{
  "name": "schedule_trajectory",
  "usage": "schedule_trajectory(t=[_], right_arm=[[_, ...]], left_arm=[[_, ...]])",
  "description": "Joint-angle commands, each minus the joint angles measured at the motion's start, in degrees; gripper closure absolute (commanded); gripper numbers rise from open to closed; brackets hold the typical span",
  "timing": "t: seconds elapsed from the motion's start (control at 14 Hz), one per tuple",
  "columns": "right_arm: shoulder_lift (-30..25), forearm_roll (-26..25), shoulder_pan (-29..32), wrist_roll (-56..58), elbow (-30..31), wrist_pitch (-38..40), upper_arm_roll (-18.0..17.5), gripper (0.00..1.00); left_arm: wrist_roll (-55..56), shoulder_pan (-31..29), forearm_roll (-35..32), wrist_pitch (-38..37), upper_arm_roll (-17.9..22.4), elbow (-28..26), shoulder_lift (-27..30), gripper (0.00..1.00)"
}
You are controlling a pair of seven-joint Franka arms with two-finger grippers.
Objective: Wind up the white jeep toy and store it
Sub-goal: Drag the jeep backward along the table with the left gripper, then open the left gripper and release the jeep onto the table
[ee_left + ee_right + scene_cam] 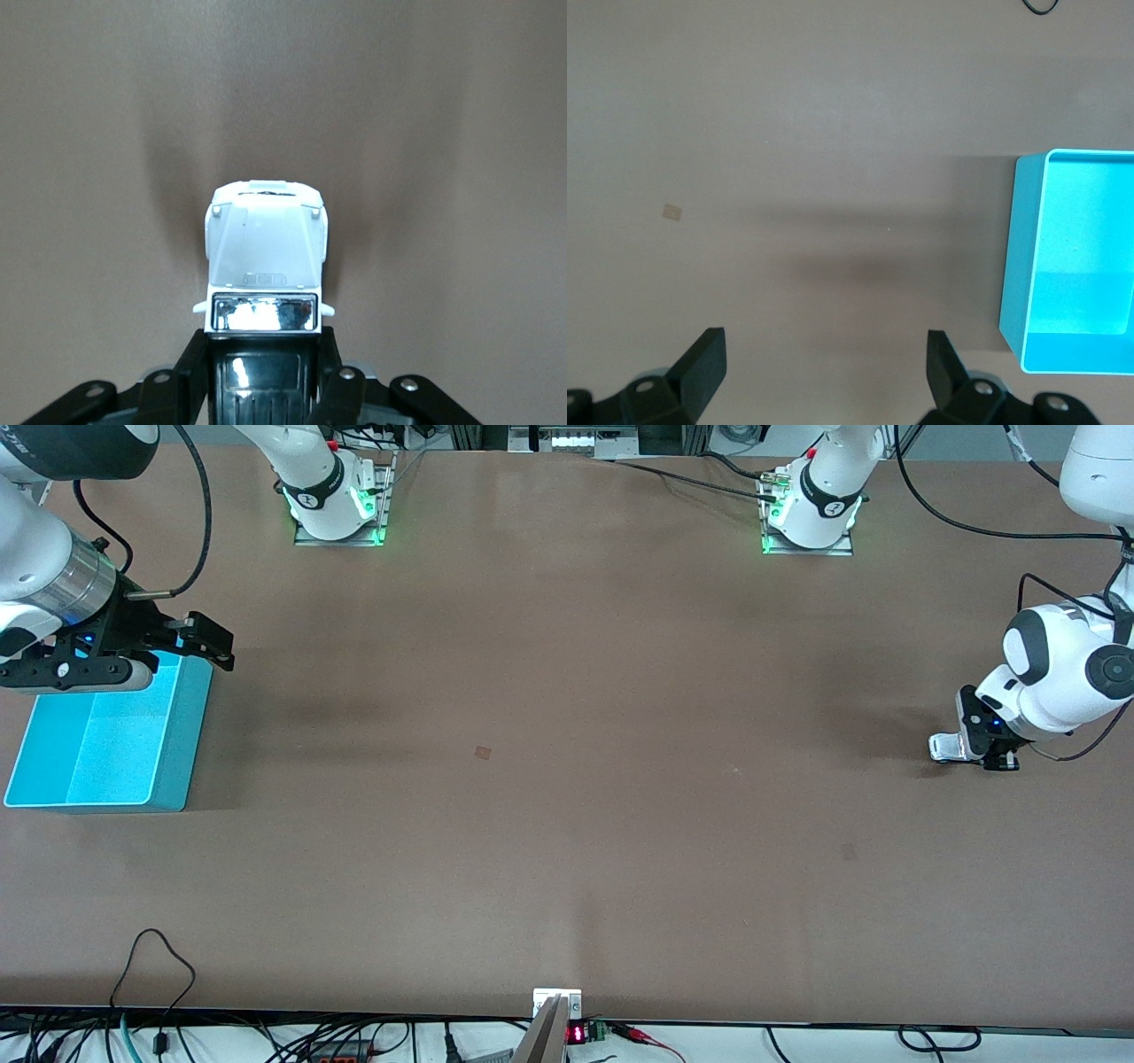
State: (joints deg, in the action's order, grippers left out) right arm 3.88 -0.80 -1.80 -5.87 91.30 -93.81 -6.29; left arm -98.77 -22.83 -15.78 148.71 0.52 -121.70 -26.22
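Jeep (266, 257) sits on the table (567, 779) at the left arm's end, and we see the left gripper (266, 376) clamped on its black rear. Right gripper (168, 646) hangs over the table beside the bin (53, 762), fingers wide.

White arms (1059, 677); black claws (190, 642)

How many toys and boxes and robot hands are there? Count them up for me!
Toy cars: 1, the white jeep toy, gripped by the left gripper
Bins: 1, the turquoise bin
Grippers: 2, the left one and the open right gripper beside the bin
Total: 4
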Motion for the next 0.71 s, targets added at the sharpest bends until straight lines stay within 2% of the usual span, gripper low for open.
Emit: schedule_trajectory(t=[0.0, 0.07, 0.14, 0.36, 0.5, 0.64], right_arm=[[0.3, -0.3, 0.0, 0.1, -1.0, 0.4, -0.1, 0.00], [0.3, -0.3, -0.1, 0.1, -1.1, 0.4, -0.1, 0.00], [0.3, -0.2, 0.0, 0.0, -1.1, 0.4, -0.1, 0.00], [0.3, -0.3, 0.0, 0.0, -1.1, 0.3, -0.1, 0.00], [0.3, -0.2, -0.1, 0.0, -1.1, 0.3, -0.1, 0.00], [0.3, -0.3, -0.1, 0.0, -1.1, 0.3, -0.1, 0.00]], left_arm=[[-1.0, -1.1, -1.7, 0.0, -0.3, 0.1, -3.6, 0.83], [-0.9, -1.1, -1.7, -0.1, -0.4, 0.1, -3.6, 0.57], [-1.2, -1.2, -1.7, -0.3, -0.6, 0.2, -3.4, 0.01], [-1.0, -1.0, -1.7, -1.6, -0.8, 1.5, -2.2, 0.00], [-0.7, -0.8, -1.6, -6.1, -2.2, 2.7, -0.5, 0.00], [-0.3, -0.8, -1.6, -14.3, -3.8, 5.8, 1.4, 0.00]])
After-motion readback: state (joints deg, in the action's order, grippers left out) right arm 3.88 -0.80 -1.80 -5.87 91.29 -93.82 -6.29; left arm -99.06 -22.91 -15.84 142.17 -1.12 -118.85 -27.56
